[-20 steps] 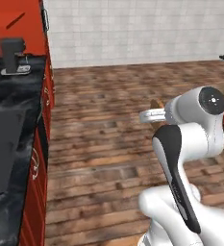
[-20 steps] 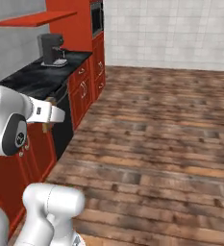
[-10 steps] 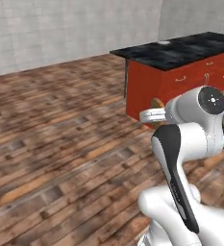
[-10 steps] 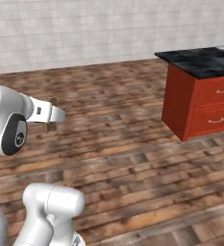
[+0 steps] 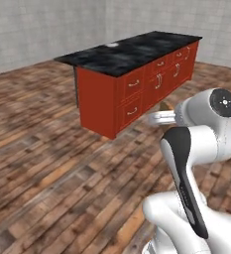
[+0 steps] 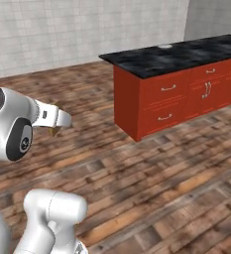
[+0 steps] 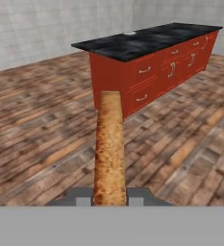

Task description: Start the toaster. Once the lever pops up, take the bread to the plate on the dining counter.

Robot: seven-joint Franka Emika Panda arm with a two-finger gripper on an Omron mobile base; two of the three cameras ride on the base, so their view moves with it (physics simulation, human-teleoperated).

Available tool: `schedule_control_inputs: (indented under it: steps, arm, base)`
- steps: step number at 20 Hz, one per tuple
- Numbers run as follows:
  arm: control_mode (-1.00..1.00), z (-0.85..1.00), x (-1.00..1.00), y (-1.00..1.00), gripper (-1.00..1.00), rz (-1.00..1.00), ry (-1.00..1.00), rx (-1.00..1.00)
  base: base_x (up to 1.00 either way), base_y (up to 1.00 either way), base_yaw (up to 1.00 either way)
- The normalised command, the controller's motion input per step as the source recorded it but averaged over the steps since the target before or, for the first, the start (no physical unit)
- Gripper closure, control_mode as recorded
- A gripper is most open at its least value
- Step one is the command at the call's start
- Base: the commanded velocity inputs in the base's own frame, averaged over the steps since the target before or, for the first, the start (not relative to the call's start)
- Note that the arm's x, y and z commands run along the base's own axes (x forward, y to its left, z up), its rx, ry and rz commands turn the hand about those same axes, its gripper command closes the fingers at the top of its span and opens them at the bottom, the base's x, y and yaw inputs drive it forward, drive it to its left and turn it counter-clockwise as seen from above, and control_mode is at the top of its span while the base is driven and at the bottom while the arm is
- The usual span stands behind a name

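A floor of brown wooden planks [image 7: 46, 139] runs across all three views, closed at the back by a pale tiled wall [image 6: 62, 34] along the top of each frame.

Nearest, at the bottom centre of the hand view, the gripper [image 7: 110, 198] is pinching the bread [image 7: 109, 149], a golden-brown slice seen edge-on that rises from between the finger tips up to the middle of the frame. In the left base view the arm sits at the right, and only a small brown corner of the bread shows just above the white hand at centre right. In the right base view the hand reaches out from the left edge, with a sliver of the bread [image 6: 53, 131] under its tip.

Farther off stands the dining counter [image 5: 137, 54], with a glossy black veined top over red drawer fronts with pale handles. It lies in the upper middle and right of the left base view, in the upper right of the right base view [image 6: 186, 52], and across the upper right of the hand view [image 7: 152, 41]. The bread is well apart from it, over the open floor.

Farthest, on the counter's top near its far edge, sits the plate [image 6: 165, 46], a small pale disc, seen too in the left base view [image 5: 112, 44] and the hand view [image 7: 129, 33].
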Motion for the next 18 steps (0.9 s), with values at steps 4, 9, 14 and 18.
schedule_control_inputs:
  steps: [4, 9, 14, 18]
  arm:
    - [1.0, 0.0, 0.0, 0.0, 1.0, 0.0, 0.0, 0.0]
    - [1.0, 0.0, 0.0, 0.0, 1.0, 0.0, 0.0, 0.0]
    - [1.0, 0.0, 0.0, 0.0, 1.0, 0.0, 0.0, 0.0]
    - [1.0, 0.0, 0.0, 0.0, 1.0, 0.0, 0.0, 0.0]
  base:
    - [1.0, 0.23, -0.14]
    - [1.0, 0.7, -0.18]
    - [1.0, 1.0, -0.15]
    - [1.0, 1.0, -0.14]
